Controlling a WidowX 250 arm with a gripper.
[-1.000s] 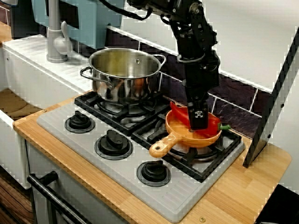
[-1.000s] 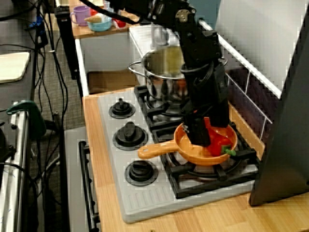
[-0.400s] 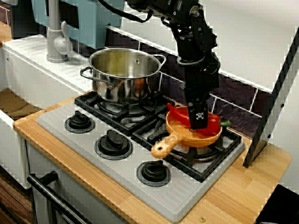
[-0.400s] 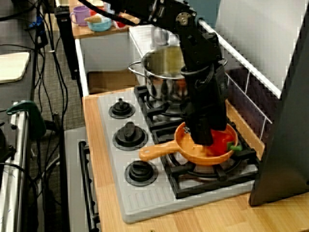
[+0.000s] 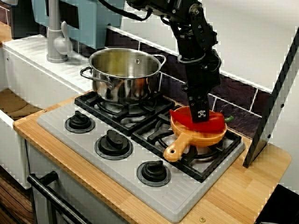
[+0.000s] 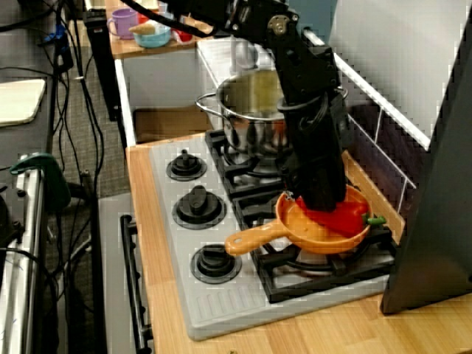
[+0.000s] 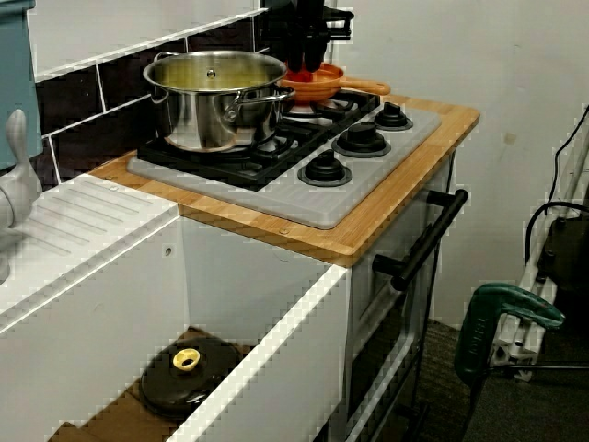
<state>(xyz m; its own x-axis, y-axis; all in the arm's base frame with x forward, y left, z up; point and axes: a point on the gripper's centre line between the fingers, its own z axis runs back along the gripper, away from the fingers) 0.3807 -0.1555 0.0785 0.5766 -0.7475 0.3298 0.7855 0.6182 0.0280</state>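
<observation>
gripper (image 5: 202,118): black, small white mark near the tip
pepper (image 5: 216,122): red, green stem
pan (image 5: 177,148): orange all over
pot (image 5: 122,87): shiny silver steel
hob (image 5: 60,129): pale grey, fine ribbed lines
grates (image 5: 122,115): black
knobs (image 5: 113,143): black
bench (image 5: 233,196): light wood grain
tiles (image 5: 236,95): dark purplish brown, pale joints
lid (image 7: 164,391): dark, yellow knob

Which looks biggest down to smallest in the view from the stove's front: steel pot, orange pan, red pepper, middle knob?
1. Steel pot.
2. Orange pan, handle included.
3. Red pepper, partly hidden behind the tool.
4. Middle knob, nearer the camera, so roughly level with the pepper.
</observation>
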